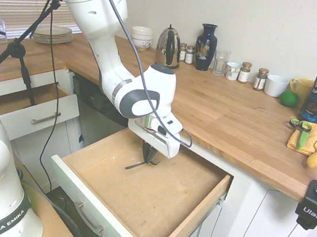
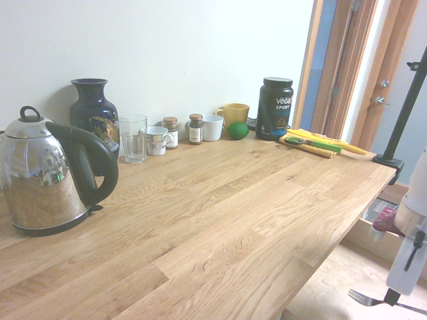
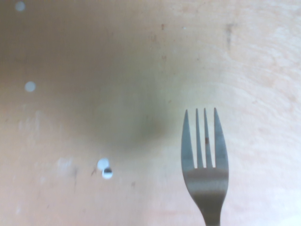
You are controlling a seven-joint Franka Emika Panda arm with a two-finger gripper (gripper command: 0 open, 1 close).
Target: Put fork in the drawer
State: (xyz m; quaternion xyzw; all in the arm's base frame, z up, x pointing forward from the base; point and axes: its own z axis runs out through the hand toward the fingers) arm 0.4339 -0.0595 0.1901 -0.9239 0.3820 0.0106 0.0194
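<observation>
One white arm hangs its two-finger gripper [image 1: 149,154] straight down inside the wide, shallow drawer with the light brown wooden bottom [image 1: 153,204]. The fingers are closed tight on the slim grey metal fork [image 1: 137,164], pinching its handle so the fork lies roughly level just above the drawer floor; whether it touches the wood cannot be told. In the wrist view the fork's four tines [image 3: 205,141] show sharp against the blurred wooden bottom. The second exterior view catches the tines [image 2: 363,297] jutting sideways beside the gripper [image 2: 391,297].
</observation>
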